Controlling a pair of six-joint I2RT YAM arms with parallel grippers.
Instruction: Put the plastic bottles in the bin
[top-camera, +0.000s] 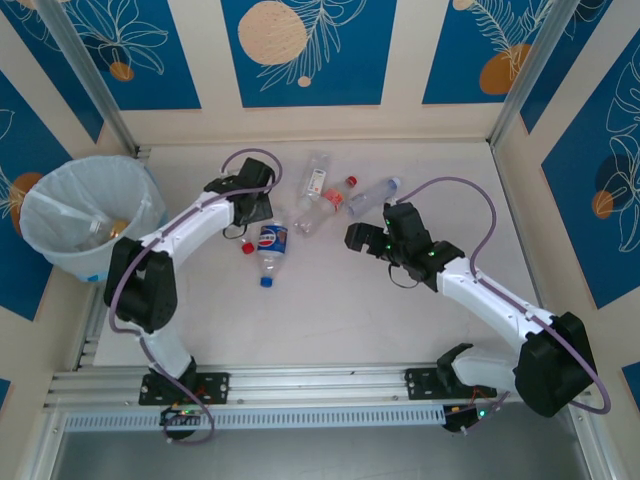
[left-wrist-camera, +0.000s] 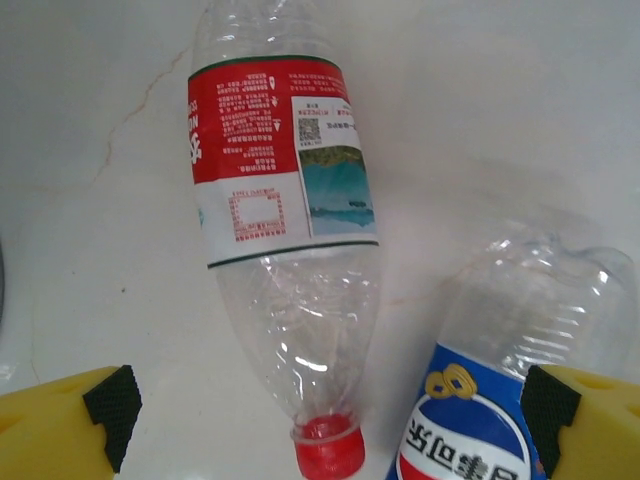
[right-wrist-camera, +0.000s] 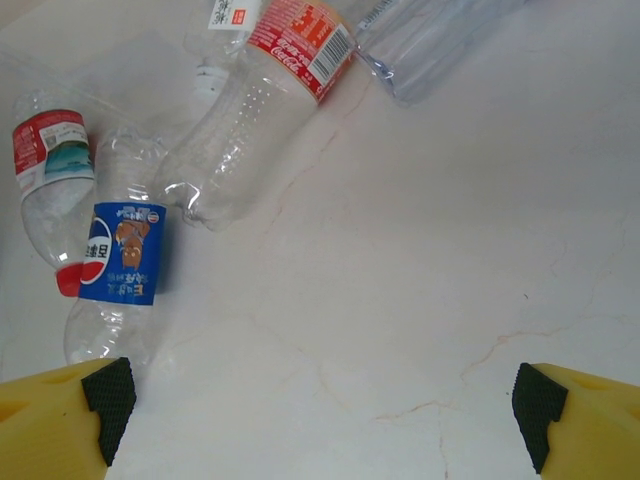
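The bin, lined with a pale bag, stands at the far left, and a bottle with amber liquid lies inside it. My left gripper is open over a red-labelled bottle with a red cap. A blue Pepsi bottle lies beside that one. The left gripper straddles both, its pads apart from them. My right gripper is open, and the right gripper hangs over bare table. Up and to its left lie the Pepsi bottle and a red-banded bottle.
More bottles lie at the table's middle back: a white-labelled one, a red-banded one and a clear one with a blue cap. Patterned walls and metal posts enclose the table. An aluminium rail runs along the near edge.
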